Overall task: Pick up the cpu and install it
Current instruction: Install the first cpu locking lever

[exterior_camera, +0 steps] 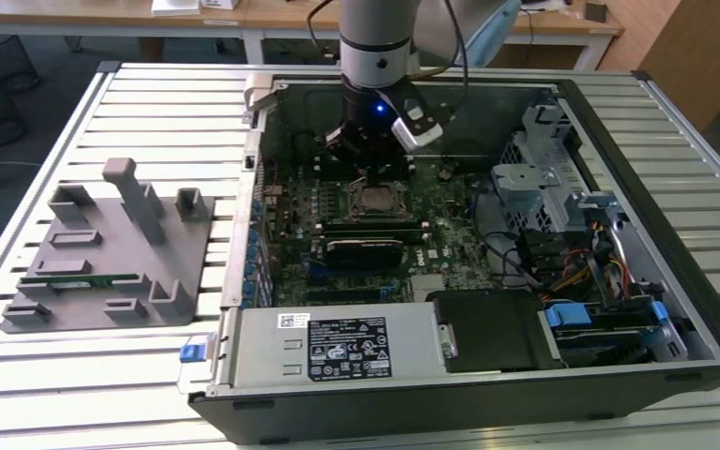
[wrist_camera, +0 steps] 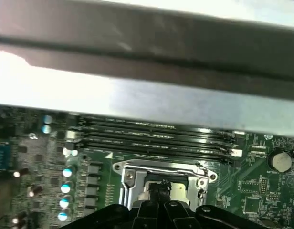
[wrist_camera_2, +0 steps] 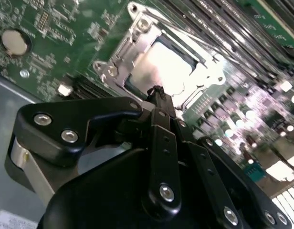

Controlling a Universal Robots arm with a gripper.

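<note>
The cpu (wrist_camera_2: pixel 172 67) lies flat inside the metal-framed socket (wrist_camera_2: pixel 119 52) on the green motherboard; its silvery top shows in both wrist views, cpu (wrist_camera: pixel 179 189). My gripper (wrist_camera_2: pixel 157 91) hangs just above the cpu's near edge, its black fingers (wrist_camera_2: pixel 161 138) pressed together with nothing between them. In the exterior view my gripper (exterior_camera: pixel 379 173) stands inside the open computer case, directly over the socket (exterior_camera: pixel 377 198).
The case walls (exterior_camera: pixel 255 178) surround the board. A power supply (exterior_camera: pixel 335 347) and drive cage (exterior_camera: pixel 529 187) flank it, and memory slots (wrist_camera: pixel 152 138) run beside the socket. On the exterior view's left a grey fixture (exterior_camera: pixel 104 253) holds a green memory stick (exterior_camera: pixel 79 278).
</note>
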